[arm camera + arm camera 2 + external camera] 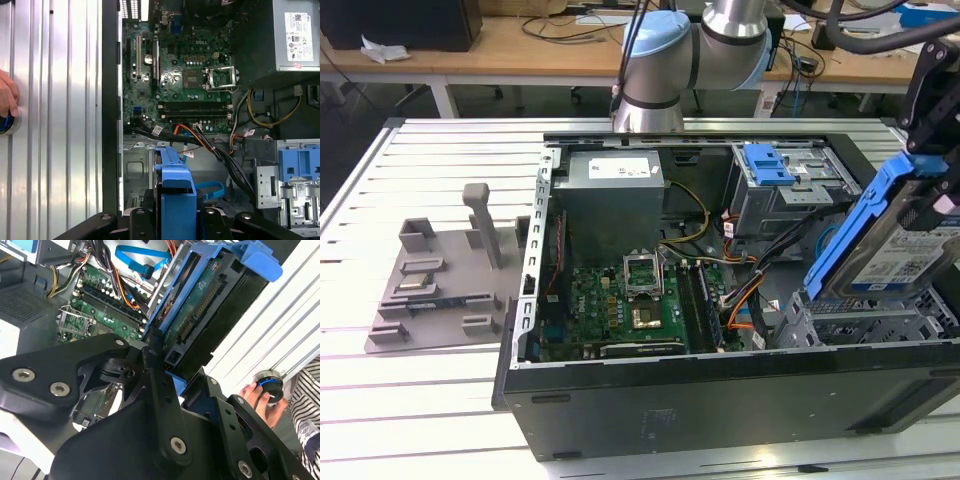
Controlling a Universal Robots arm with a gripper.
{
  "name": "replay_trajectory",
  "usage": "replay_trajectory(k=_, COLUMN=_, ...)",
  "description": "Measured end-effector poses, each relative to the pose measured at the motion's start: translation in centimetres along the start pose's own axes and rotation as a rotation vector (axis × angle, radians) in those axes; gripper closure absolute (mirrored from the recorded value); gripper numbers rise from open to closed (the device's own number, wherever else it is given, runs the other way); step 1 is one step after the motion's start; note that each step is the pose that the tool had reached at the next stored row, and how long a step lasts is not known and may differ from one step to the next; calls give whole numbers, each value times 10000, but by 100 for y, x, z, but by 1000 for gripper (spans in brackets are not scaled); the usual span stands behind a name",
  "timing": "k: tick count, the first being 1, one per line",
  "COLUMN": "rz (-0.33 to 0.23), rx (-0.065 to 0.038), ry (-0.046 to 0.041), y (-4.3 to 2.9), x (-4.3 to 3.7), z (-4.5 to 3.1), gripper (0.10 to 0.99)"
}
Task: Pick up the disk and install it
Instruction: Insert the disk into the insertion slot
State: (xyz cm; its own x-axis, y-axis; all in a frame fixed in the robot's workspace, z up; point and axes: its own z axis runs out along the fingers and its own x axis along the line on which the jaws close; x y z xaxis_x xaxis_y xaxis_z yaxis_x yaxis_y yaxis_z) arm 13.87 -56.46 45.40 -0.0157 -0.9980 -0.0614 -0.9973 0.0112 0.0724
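The disk (895,250), a silver-grey drive with a white and blue label in a blue plastic bracket, hangs tilted over the metal drive bay (860,325) at the open computer case's corner on the exterior view's right. My gripper (932,190) is shut on the disk's upper end. In the second wrist view the black fingers (152,357) clamp the bracket, and the disk (210,305) shows its green circuit board and connector. The first wrist view shows the blue bracket (175,185) edge-on between the gripper's (175,222) links, above the bay floor.
Inside the case (720,400) lie the motherboard (620,310), the grey power-supply box (615,195), a silver cage with a blue latch (770,165) and loose cables (745,300). A grey fixture (440,270) sits on the slatted table. A person's hand (257,395) rests on a round black knob with a blue ring.
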Motion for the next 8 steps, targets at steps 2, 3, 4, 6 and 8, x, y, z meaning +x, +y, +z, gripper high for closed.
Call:
replay_trajectory(k=2, rz=-1, rx=-4, ry=-2, y=-19, x=2, z=35, gripper=718)
replay_trajectory(k=3, rz=-1, rx=-4, ry=-1, y=-38, x=2, z=48, gripper=718)
replay_trajectory(k=4, rz=2, rx=-3, ry=0, y=-42, x=3, z=64, gripper=718)
replay_trajectory(k=6, rz=0, rx=-4, ry=0, y=-46, x=6, z=107, gripper=718)
replay_trajectory(k=8, rz=-7, rx=-4, ry=0, y=-48, x=7, z=129, gripper=718)
